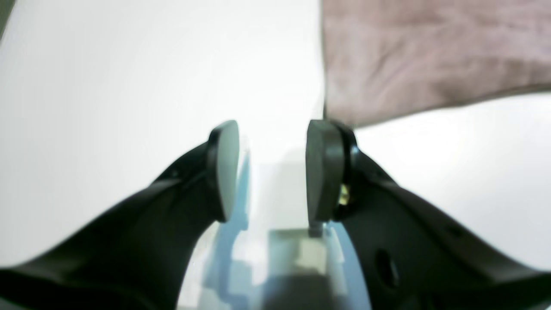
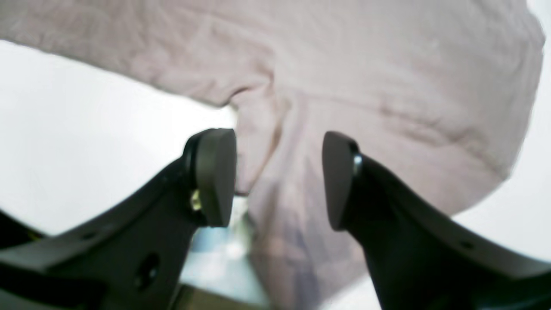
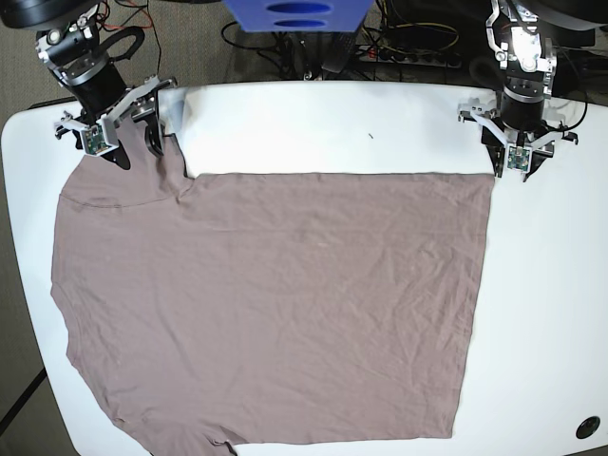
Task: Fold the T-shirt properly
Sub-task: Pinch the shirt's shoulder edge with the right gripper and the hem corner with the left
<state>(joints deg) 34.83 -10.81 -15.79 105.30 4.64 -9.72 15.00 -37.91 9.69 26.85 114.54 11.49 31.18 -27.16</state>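
T-shirt (image 3: 266,304) flat, long axis left-right, hem rightward; both tools parted, empty

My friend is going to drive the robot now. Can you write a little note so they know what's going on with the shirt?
Left gripper: open, nothing in it, just off the far corner of the shirt's hem.
Right gripper: open, over the sleeve at the far edge, not pinching the cloth.
The plain dusty mauve-brown T-shirt of thin wrinkled fabric lies spread flat on the white table, collar end toward the right arm's side, hem toward the left arm's side.
Done: the shirt is laid out and mostly smooth.
Left: every fold. No part is folded over yet.
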